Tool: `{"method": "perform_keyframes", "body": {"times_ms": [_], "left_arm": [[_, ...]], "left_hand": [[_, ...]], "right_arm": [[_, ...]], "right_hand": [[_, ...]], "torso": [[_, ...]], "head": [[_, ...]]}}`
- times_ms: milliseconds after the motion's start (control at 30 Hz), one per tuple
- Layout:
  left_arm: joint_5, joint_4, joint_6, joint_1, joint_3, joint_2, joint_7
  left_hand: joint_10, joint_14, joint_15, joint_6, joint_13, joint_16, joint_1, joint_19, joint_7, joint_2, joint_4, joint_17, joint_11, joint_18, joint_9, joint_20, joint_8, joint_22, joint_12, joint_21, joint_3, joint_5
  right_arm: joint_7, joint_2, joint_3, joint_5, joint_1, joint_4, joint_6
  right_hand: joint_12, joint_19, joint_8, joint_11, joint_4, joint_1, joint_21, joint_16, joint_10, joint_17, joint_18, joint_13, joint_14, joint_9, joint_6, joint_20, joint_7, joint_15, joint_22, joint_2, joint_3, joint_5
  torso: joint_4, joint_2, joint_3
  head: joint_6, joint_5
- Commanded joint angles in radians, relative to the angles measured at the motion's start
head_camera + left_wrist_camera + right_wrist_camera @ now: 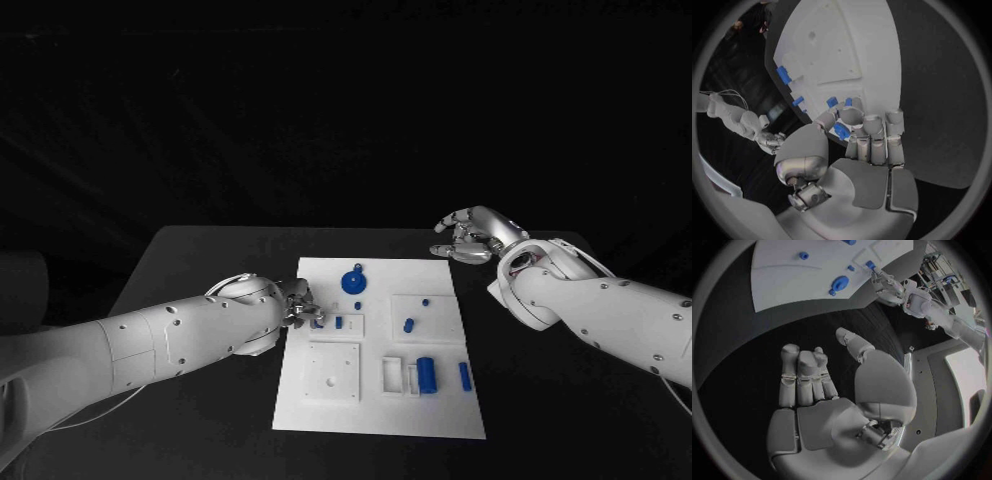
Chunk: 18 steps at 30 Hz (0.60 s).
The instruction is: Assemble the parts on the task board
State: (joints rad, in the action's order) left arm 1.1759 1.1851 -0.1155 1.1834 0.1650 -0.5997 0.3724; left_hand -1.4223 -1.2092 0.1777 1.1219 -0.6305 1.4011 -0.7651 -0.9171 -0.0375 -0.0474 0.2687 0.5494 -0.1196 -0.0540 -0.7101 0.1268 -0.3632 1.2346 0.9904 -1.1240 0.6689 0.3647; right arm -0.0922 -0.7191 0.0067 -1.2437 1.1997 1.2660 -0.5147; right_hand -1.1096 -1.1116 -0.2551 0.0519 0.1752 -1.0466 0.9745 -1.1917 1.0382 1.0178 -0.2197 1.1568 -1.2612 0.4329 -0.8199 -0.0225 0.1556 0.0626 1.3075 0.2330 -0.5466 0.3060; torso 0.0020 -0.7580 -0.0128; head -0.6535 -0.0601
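The left hand (299, 301) sits at the left edge of the white task board (325, 420), about halfway up it. In the left wrist view its fingers (873, 135) curl inward and, together with the thumb, close on a small blue part (841, 131), which is pinched just above the board's surface. Two more blue pieces (832, 101) lie on the board right beyond the fingertips.

The right hand (470, 234) hovers over the black table (216, 255), off the board's far right corner and apart from it. Its fingers (804, 375) lie side by side, loosely bent, with the thumb (856, 346) standing away from them; nothing is in its grasp.

On the board, a round blue piece with a small knob (353, 282) lies near the far edge, toward the middle. A short blue piece (410, 324) rests in a raised square on the right side. Nearer the robot, a blue cylinder (426, 373) stands beside a white holder (394, 374), and a slim blue bar (464, 375) lies just to the right of it. A raised white square plate (332, 372) sits on the near left part of the board. A small blue peg (339, 322) stands just beside the left hand.
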Motion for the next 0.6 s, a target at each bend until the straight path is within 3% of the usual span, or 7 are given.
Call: {"method": "perform_keyframes", "body": {"times_ms": [33, 233, 367, 400, 433, 600], "left_arm": [[0.006, 0.003, 0.033, -0.004, 0.003, 0.007, 0.007], [0.005, 0.003, 0.038, -0.004, 0.003, 0.012, 0.008], [0.006, 0.000, 0.042, -0.004, 0.003, 0.015, 0.009], [0.006, 0.000, 0.042, -0.004, 0.003, 0.016, 0.009], [0.007, -0.001, 0.041, -0.004, 0.003, 0.016, 0.009], [0.016, 0.000, 0.040, -0.004, 0.003, 0.018, 0.008]], "left_hand": [[0.010, -0.014, 0.014, 0.127, -0.002, 0.005, 0.000, -0.007, 0.057, -0.014, 0.002, 0.001, -0.010, -0.002, 0.001, 0.141, -0.005, 0.002, 0.007, -0.005, 0.001, -0.001], [0.011, -0.015, 0.016, 0.127, -0.002, 0.007, 0.010, -0.009, 0.057, -0.009, -0.001, 0.001, -0.011, -0.003, 0.001, 0.141, -0.009, 0.003, 0.013, -0.005, 0.000, -0.033], [0.012, -0.016, 0.017, 0.127, -0.002, 0.009, 0.013, -0.011, 0.058, 0.000, -0.011, 0.000, -0.012, -0.005, 0.002, 0.142, -0.013, 0.005, 0.018, -0.004, 0.001, -0.086], [0.013, -0.016, 0.018, 0.128, -0.001, 0.010, 0.016, -0.013, 0.059, 0.009, -0.021, 0.000, -0.012, -0.006, 0.002, 0.142, -0.015, 0.005, 0.021, -0.003, -0.002, -0.149], [0.013, -0.016, 0.018, 0.127, -0.001, 0.010, 0.014, -0.013, 0.059, 0.017, -0.028, -0.001, -0.012, -0.006, 0.003, 0.143, -0.016, 0.006, 0.022, -0.002, -0.001, -0.180], [0.014, -0.016, 0.019, 0.128, 0.000, 0.011, 0.010, -0.013, 0.059, 0.019, -0.032, -0.001, -0.013, -0.007, 0.003, 0.143, -0.017, 0.006, 0.023, -0.002, 0.002, -0.184]], "right_arm": [[0.007, 0.000, 0.000, -0.008, 0.000, 0.002, 0.011], [0.006, 0.000, 0.000, -0.008, 0.000, 0.002, 0.011], [0.006, 0.000, 0.000, -0.008, 0.000, 0.002, 0.011], [0.006, 0.000, 0.000, -0.008, 0.000, 0.002, 0.011], [0.006, 0.000, 0.000, -0.008, 0.000, 0.002, 0.011], [0.007, 0.000, 0.000, -0.008, 0.000, 0.002, 0.011]], "right_hand": [[-0.005, -0.005, -0.007, -0.002, -0.001, 0.000, -0.006, 0.007, -0.006, 0.001, -0.042, -0.001, -0.005, -0.001, -0.001, -0.003, 0.008, -0.001, 0.018, -0.002, 0.004, 0.005], [-0.005, -0.005, -0.007, -0.002, -0.001, 0.000, -0.006, 0.007, -0.006, 0.001, -0.042, -0.001, -0.005, -0.001, -0.001, -0.003, 0.008, -0.001, 0.018, -0.002, 0.004, 0.006], [-0.005, -0.005, -0.007, -0.002, -0.001, 0.000, -0.006, 0.007, -0.006, 0.001, -0.042, -0.002, -0.005, -0.001, -0.001, -0.003, 0.008, -0.001, 0.018, -0.002, 0.004, 0.007], [-0.005, -0.005, -0.007, -0.002, -0.001, 0.000, -0.006, 0.007, -0.006, 0.001, -0.042, -0.002, -0.005, -0.001, -0.001, -0.003, 0.008, -0.001, 0.018, -0.002, 0.004, 0.007], [-0.006, -0.005, -0.007, -0.002, -0.001, 0.000, -0.006, 0.007, -0.006, 0.001, -0.042, -0.002, -0.005, -0.001, -0.001, -0.003, 0.008, -0.001, 0.018, -0.002, 0.004, 0.007], [-0.006, -0.005, -0.007, -0.002, -0.001, 0.001, -0.006, 0.007, -0.006, 0.001, -0.042, -0.002, -0.005, -0.001, -0.001, -0.003, 0.008, -0.001, 0.018, -0.002, 0.005, 0.007]], "torso": [[0.0002, 0.000, 0.0001], [0.0000, 0.000, 0.0001], [-0.0001, 0.000, -0.0001], [0.0000, 0.000, -0.0002], [-0.0003, 0.000, -0.0001], [-0.0003, 0.000, -0.0001]], "head": [[0.001, 0.001], [0.001, 0.002], [0.001, 0.002], [0.001, 0.002], [0.001, 0.003], [0.000, 0.004]]}}
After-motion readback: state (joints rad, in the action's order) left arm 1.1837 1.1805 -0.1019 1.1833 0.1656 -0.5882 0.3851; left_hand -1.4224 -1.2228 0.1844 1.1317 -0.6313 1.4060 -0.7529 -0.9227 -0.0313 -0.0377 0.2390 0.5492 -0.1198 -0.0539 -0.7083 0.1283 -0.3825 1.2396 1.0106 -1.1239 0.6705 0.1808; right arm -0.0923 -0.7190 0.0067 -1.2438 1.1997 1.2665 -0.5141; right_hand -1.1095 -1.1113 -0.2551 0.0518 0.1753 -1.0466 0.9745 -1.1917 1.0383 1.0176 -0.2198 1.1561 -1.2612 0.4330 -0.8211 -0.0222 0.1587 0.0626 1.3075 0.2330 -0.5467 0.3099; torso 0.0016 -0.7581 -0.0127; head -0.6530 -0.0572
